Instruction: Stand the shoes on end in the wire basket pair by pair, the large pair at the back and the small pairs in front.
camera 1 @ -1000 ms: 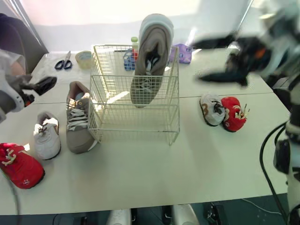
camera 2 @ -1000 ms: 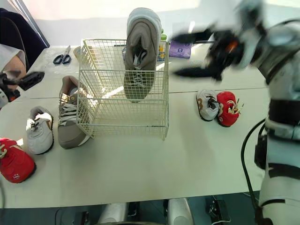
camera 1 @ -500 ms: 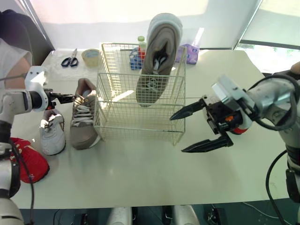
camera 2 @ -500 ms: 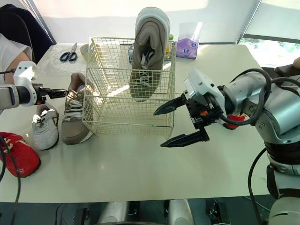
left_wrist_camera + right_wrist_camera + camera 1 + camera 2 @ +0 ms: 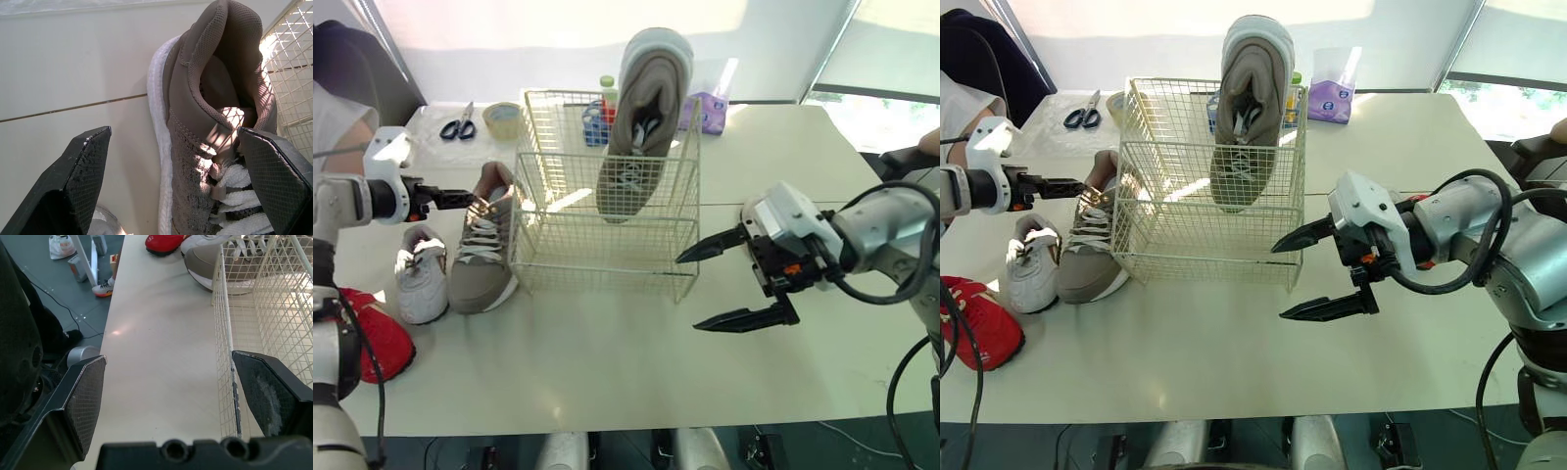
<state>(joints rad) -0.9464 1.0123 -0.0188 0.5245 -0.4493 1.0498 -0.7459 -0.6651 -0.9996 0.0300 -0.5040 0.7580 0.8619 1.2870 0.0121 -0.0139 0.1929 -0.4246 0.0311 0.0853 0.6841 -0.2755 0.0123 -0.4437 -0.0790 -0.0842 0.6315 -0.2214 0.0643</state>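
Note:
The wire basket [image 5: 607, 211] stands mid-table. One large taupe shoe [image 5: 641, 117] is on end against its back right side, heel up. The other large taupe shoe [image 5: 484, 245] lies flat on the table just left of the basket. My left gripper [image 5: 468, 198] is open at this shoe's heel [image 5: 215, 68], one finger [image 5: 83, 171] outside it and the other by the laces. A small white shoe [image 5: 419, 284] and a small red shoe [image 5: 372, 338] lie further left. My right gripper [image 5: 689, 292] hangs open and empty off the basket's front right corner [image 5: 230, 382].
Scissors [image 5: 460, 125], a tape roll [image 5: 499, 117], a green-capped bottle [image 5: 607, 88] and a purple tissue pack [image 5: 710, 110] sit along the table's back edge behind the basket. A person's white sleeve [image 5: 337, 122] shows at the far left.
My right arm swung down from the back right to the basket's front right corner, then eased a little right. My left gripper closed in on the taupe shoe's heel, and that shoe's toe swung slightly left.

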